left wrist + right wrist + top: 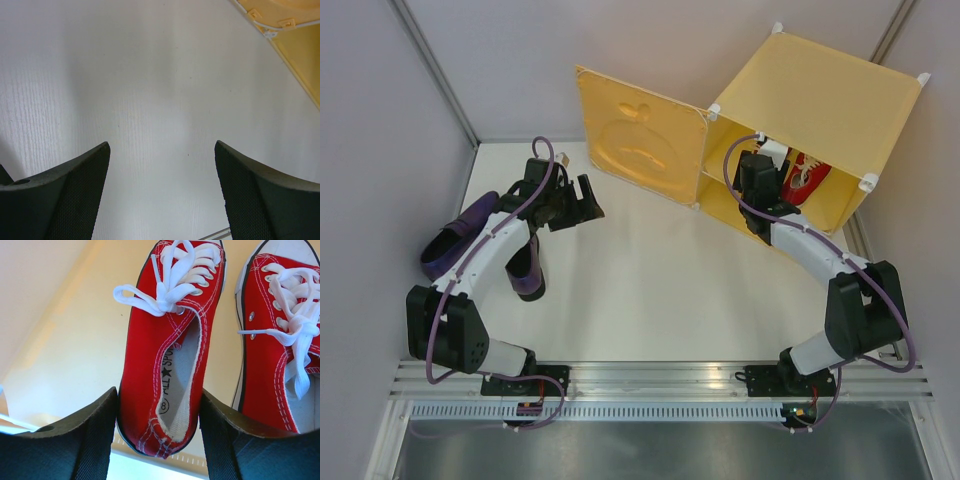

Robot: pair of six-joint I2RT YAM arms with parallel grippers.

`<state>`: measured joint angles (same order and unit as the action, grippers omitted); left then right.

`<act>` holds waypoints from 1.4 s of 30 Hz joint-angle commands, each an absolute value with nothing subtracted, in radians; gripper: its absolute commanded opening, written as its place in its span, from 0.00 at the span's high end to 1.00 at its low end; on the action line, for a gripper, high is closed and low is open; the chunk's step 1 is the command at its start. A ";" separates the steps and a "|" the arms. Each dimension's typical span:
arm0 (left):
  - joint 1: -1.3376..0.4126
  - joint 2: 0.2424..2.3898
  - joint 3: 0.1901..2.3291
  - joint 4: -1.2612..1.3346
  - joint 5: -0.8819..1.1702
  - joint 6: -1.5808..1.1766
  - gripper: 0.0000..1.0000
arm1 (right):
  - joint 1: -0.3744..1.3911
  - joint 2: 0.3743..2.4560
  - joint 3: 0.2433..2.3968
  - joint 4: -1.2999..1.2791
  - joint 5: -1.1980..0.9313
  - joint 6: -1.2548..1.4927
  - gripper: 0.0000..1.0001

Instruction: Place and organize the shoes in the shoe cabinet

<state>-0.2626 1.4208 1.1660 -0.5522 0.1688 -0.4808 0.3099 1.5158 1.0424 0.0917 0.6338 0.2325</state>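
Observation:
The yellow shoe cabinet [820,90] stands at the back right with its apple-embossed door [640,140] swung open to the left. My right gripper [765,185] reaches into its opening. It is opening around the heel of a red sneaker [165,340] with white laces, which is rolled onto its side. The second red sneaker [272,365] lies just to its right inside the cabinet. Two dark purple loafers [460,235] [525,270] lie at the table's left, beside my left arm. My left gripper [162,145] hangs open over bare white table near the door, with nothing between its fingers.
The open door's lower edge [300,45] shows at the top right of the left wrist view. Grey walls close in the table on the left, back and right. A metal rail [660,380] carries both arm bases along the near edge.

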 commanded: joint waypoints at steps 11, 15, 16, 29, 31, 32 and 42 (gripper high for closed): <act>-0.255 1.420 1.164 -0.548 0.190 -0.482 0.12 | 0.258 1.453 1.066 0.028 0.588 0.304 0.15; -0.255 1.420 1.166 -0.548 0.192 -0.483 0.12 | 0.258 1.433 1.072 0.002 0.551 0.324 0.17; -0.255 1.422 1.164 -0.546 0.192 -0.483 0.12 | 0.258 1.425 1.071 0.002 0.545 0.331 0.18; -0.255 1.417 1.164 -0.548 0.193 -0.482 0.12 | 0.264 1.347 1.058 -0.115 0.471 0.380 0.19; -0.255 1.416 1.164 -0.548 0.193 -0.482 0.12 | 0.265 1.324 1.066 -0.150 0.442 0.379 0.18; -0.255 1.414 1.164 -0.548 0.192 -0.482 0.12 | 0.264 1.316 1.071 -0.162 0.428 0.377 0.16; -0.255 1.410 1.163 -0.546 0.184 -0.480 0.11 | 0.264 1.201 1.101 -0.340 0.160 0.333 0.12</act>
